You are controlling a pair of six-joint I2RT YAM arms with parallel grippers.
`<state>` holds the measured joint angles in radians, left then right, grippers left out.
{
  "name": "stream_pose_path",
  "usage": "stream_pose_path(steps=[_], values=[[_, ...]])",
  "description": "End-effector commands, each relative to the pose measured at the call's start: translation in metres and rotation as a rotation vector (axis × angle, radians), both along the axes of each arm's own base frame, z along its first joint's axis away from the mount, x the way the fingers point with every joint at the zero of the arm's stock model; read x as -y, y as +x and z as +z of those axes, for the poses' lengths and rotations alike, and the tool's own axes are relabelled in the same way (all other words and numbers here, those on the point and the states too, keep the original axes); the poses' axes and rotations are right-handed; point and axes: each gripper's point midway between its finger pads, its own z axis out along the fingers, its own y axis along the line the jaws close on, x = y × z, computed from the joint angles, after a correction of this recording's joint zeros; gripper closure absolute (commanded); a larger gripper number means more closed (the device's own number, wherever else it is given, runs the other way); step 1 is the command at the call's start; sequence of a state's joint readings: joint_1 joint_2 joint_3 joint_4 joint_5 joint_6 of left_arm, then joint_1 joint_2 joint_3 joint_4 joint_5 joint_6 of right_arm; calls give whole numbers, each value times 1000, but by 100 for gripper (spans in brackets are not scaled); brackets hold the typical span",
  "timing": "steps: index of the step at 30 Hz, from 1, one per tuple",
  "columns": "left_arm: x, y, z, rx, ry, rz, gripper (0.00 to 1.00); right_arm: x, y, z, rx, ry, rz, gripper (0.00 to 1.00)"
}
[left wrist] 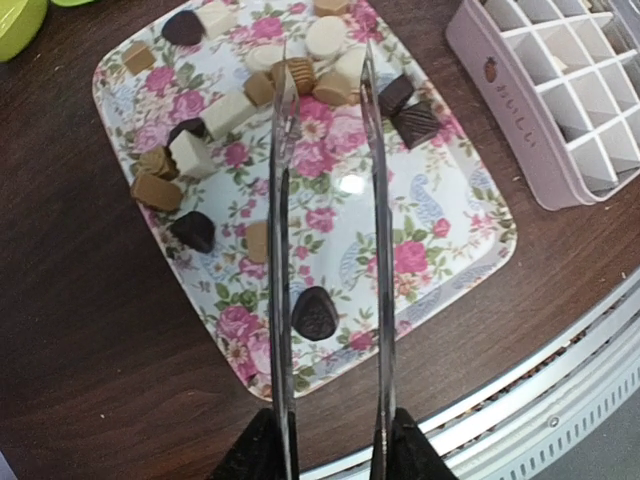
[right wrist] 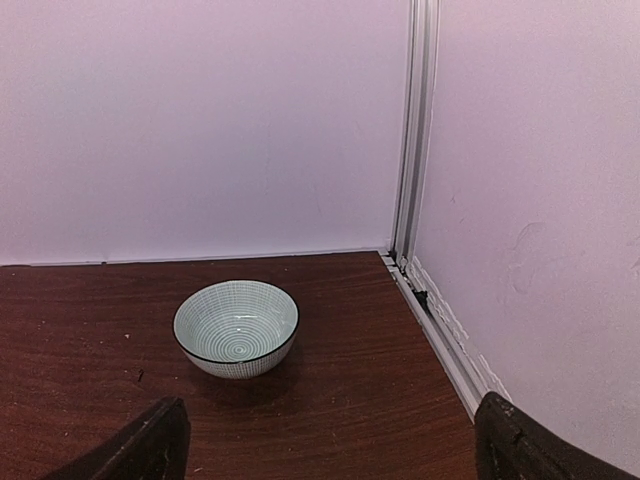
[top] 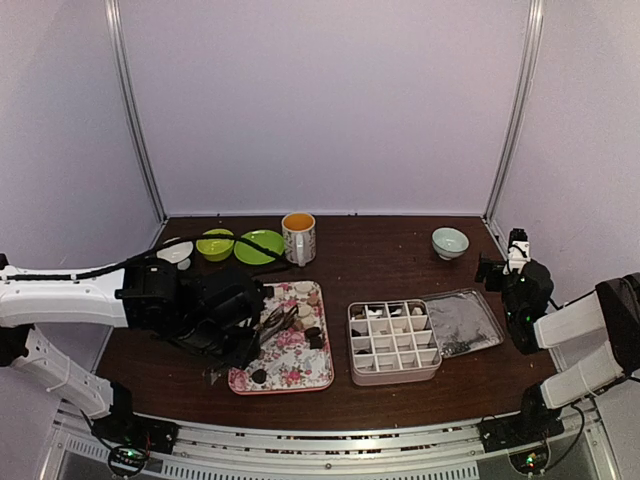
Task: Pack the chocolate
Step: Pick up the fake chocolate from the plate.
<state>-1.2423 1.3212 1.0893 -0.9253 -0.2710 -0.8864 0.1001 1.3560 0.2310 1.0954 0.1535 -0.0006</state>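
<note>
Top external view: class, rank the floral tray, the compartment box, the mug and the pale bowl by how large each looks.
1. floral tray
2. compartment box
3. mug
4. pale bowl
The mug and the bowl are close: they look about equally wide, and the mug looks taller.

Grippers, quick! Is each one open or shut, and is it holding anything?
Left gripper: shut on the metal tongs.
Right gripper: open, holding nothing.

Overhead rear view, left wrist close over tray [left wrist: 445, 215], right apparently low
</note>
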Motion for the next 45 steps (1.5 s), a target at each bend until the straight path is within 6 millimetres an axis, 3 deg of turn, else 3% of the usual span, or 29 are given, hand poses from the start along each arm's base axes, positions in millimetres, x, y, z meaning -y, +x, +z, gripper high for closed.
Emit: stream_pose_path(steps=[1, 12, 25, 45], values=[[-26, 11, -4, 8, 19, 88, 64, 2, 3, 5, 12, 2, -8, 0], [-45, 18, -16, -2, 100, 121, 63, 2, 3, 5, 11, 2, -8, 0], [-60, 39, -15, -36, 239, 101, 63, 2, 3, 5, 11, 1, -8, 0], [-59, 39, -35, -78, 293, 120, 63, 2, 3, 5, 11, 2, -7, 0]])
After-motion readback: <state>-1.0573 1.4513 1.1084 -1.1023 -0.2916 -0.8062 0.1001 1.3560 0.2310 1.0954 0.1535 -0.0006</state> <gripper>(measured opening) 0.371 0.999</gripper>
